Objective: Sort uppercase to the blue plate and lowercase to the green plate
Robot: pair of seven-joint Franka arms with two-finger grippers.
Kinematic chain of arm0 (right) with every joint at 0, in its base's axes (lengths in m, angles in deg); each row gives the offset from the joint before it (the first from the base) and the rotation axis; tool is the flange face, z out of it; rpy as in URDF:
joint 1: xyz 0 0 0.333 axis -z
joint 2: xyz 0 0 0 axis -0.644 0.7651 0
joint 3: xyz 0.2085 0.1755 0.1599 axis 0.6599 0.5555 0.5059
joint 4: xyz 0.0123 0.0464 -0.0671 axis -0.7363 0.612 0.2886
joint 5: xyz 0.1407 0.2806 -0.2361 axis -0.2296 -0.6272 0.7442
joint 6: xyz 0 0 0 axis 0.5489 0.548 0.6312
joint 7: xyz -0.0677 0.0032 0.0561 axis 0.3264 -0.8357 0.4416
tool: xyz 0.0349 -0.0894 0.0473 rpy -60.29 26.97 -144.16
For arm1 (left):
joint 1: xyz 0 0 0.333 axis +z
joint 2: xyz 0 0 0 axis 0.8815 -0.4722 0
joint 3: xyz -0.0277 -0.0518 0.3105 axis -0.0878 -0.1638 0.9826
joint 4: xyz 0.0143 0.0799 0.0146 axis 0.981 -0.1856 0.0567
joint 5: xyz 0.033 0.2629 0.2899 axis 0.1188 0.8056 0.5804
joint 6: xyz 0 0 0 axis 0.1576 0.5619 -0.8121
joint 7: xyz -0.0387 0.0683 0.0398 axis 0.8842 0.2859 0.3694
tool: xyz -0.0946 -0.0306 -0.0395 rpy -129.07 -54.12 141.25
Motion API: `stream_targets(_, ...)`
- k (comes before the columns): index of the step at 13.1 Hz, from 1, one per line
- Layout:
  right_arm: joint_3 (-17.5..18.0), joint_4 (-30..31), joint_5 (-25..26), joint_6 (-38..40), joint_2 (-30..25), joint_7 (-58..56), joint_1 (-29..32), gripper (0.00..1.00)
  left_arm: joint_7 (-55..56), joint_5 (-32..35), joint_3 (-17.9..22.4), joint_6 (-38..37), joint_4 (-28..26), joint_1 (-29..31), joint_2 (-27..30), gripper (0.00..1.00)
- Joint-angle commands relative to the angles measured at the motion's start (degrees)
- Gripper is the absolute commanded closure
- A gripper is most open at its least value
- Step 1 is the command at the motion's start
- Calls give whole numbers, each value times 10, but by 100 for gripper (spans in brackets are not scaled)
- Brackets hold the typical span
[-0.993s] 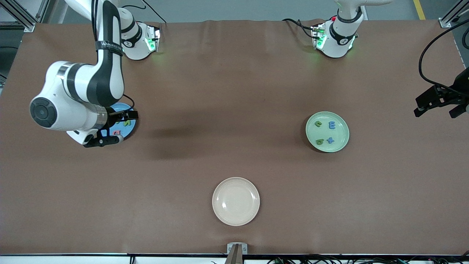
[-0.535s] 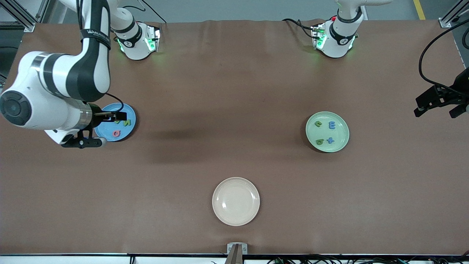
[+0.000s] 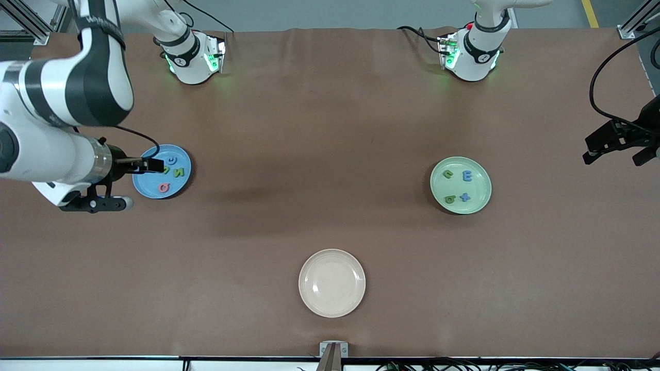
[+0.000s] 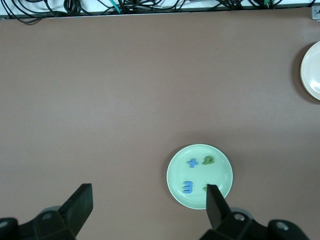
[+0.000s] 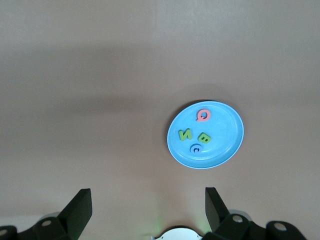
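The blue plate [image 3: 149, 188] holds the uppercase letters: a blue ring [image 3: 171, 160], a green N [image 3: 178, 172] and a red-pink Q [image 3: 164, 187]. The green B [image 5: 204, 137] shows in the right wrist view, on the plate [image 5: 225, 132]. My right gripper [image 3: 142, 184] is open and empty, up over the plate's edge. The green plate [image 3: 479, 186] holds the lowercase letters: green c [image 3: 448, 174], blue E shape [image 3: 467, 176], green p [image 3: 450, 199] and blue t [image 3: 465, 196]. My left gripper [image 3: 616, 156] waits open and empty at the left arm's end of the table, high over the green plate [image 4: 220, 175].
An empty cream plate [image 3: 331, 283] lies nearer to the front camera, midway along the table. Both arm bases stand along the table's back edge. Cables hang by the left gripper.
The right arm has drawn back toward its end of the table, still over the blue plate's edge but uncovering more of the letters on it. The left arm has not moved.
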Motion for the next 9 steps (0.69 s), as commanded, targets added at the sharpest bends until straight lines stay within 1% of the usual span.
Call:
stream_targets(1,126,95,34,-50,-92,19,112,0,7,-2,-1,-7,3,2,5,0)
stream_targets(2,136,111,38,-54,-106,19,125,0,7,-2,-1,-7,2,1,5,0)
stream_targets(3,160,114,47,-53,-115,19,153,0,7,-1,-1,-7,2,1,5,0)
stream_targets(5,249,116,62,-50,-128,19,240,0,7,-1,-1,-7,3,1,5,0)
stream_targets(6,256,112,77,-49,-127,19,251,0,7,-1,-1,-7,3,1,5,0)
stream_targets(9,255,91,79,-45,-124,21,293,0,7,-1,-1,-7,3,1,5,0)
